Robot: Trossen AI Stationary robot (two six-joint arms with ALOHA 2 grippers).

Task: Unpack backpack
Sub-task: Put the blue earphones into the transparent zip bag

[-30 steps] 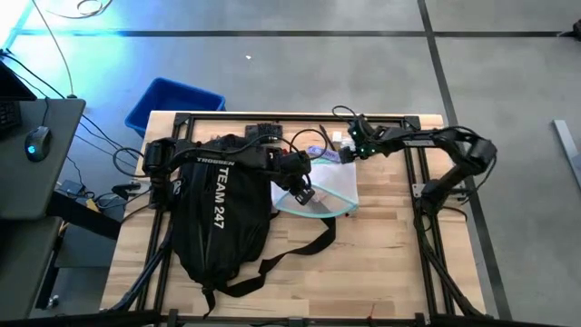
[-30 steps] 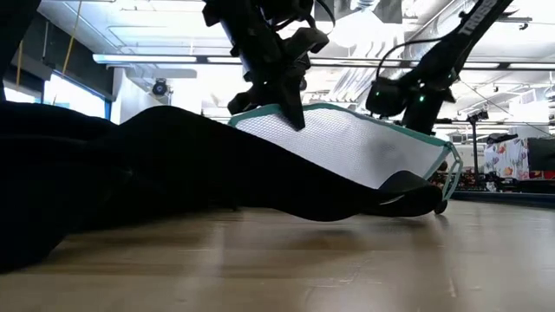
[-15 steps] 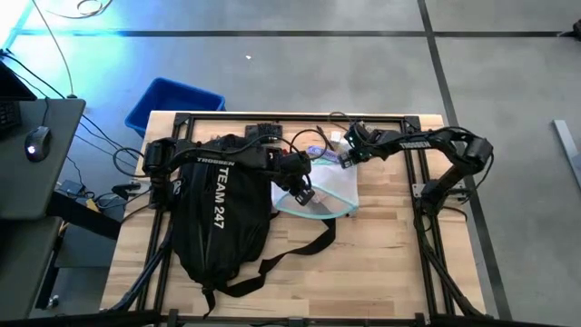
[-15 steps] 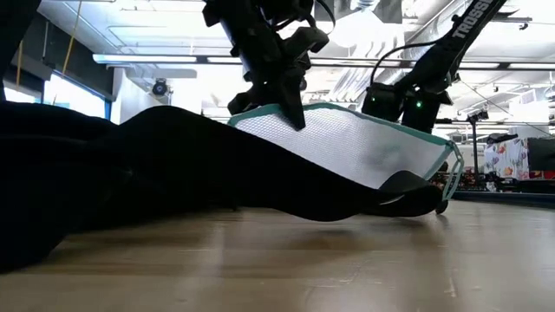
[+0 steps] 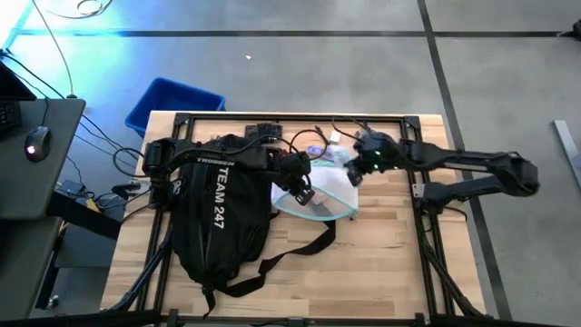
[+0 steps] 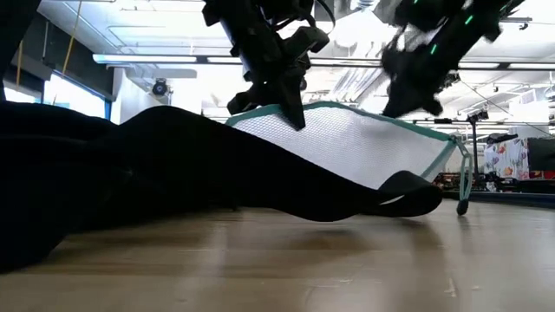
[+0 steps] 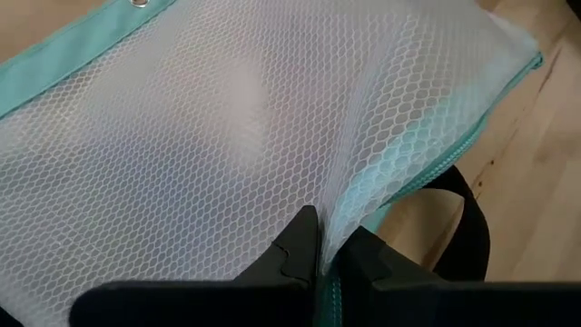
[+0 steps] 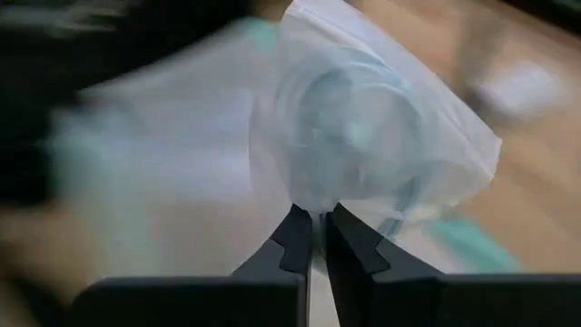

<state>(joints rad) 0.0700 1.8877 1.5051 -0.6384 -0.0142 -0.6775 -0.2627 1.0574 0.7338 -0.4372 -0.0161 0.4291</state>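
The black backpack with white "TEAM 247" lettering lies flat on the table's left half; it fills the left of the low view. Just right of it is a white mesh pouch with a teal edge, and my left gripper is shut on it. My right gripper hangs above the pouch's far right part, shut on a clear plastic bag. The low view shows this gripper blurred, higher than the pouch. My left gripper pinches a raised fold of the pouch's mesh, beside its teal zipper edge, between its two fingers, coming slanting down from the backpack's side. That end of the pouch is held up; the rest slopes down toward the table's right. My right gripper pinches the clear bag by a gathered bit of its film between its two fingers, pointing slanting down. The bag bulges out beyond the fingertips, with something pale and rounded inside, and looks clear of the table.
A blue bin stands on the floor beyond the table's far left corner. Cables and small items lie along the far edge. A black backpack strap curls over the wood near the pouch. Bare wood shows at the near right.
My right gripper has risen and drawn back from the far edge toward the table's near right, over the pouch, turning as it went, and now has the clear bag in its fingers. The pouch's right end has shifted slightly. The left gripper and the backpack have kept still.
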